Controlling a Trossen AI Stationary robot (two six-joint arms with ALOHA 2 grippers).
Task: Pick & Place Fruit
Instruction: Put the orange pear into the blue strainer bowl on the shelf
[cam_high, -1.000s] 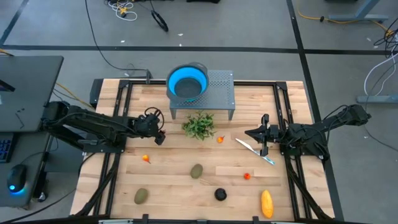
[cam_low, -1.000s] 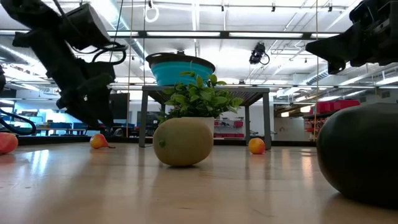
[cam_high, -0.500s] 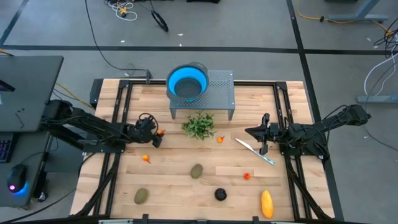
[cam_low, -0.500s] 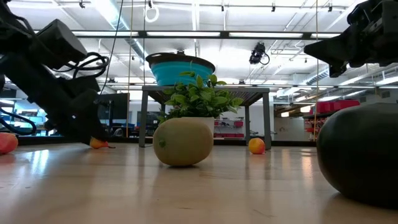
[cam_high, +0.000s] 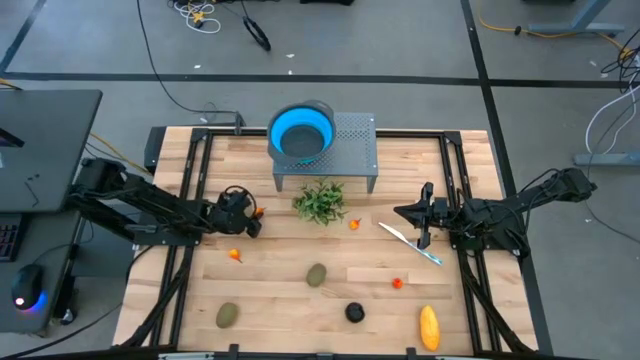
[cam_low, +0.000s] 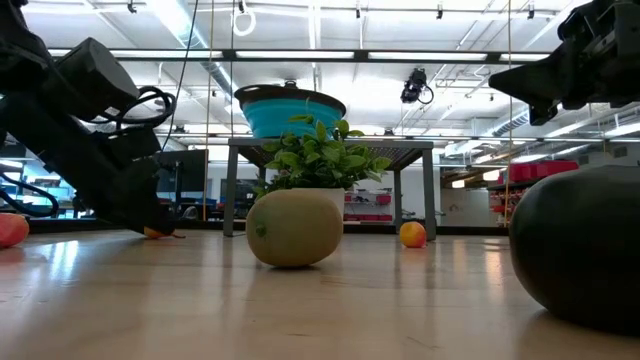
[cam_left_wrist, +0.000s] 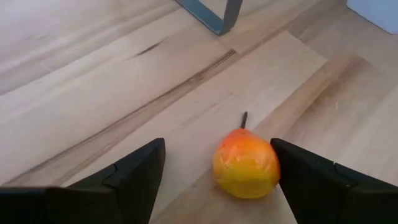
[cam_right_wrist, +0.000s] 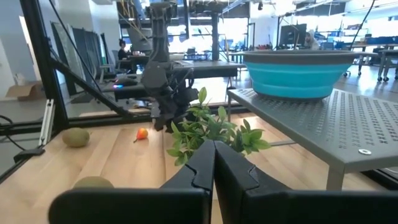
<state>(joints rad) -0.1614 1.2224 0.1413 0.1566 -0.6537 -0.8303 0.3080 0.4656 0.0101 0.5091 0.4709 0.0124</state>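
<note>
One change: your left pincer (cam_left_wrist: 214, 171) has dropped from a raised pose to the surface (cam_high: 280, 270) over the last second, and now sits low and steady.
Left pincer state: fingers spread wide, nothing held yet.
Target fruit: the small orange-red fruit (cam_left_wrist: 246, 163) lies between those fingers, nearer one finger, stem pointing away from the wrist.
Meaning: you look set to close; I judge the grasp step imminent, placing not begun.
Other fruit: a green oval (cam_high: 316, 274), a black ball (cam_high: 354, 312) and a yellow oblong (cam_high: 429, 326) lie well away from the left pincer.
Right pincer (cam_right_wrist: 213, 163): fingers pressed together, empty, waiting well above the white knife (cam_high: 410, 243).
Blue bowl (cam_high: 301, 132): beyond the left pincer, on the grey stand (cam_high: 352, 150).
</note>
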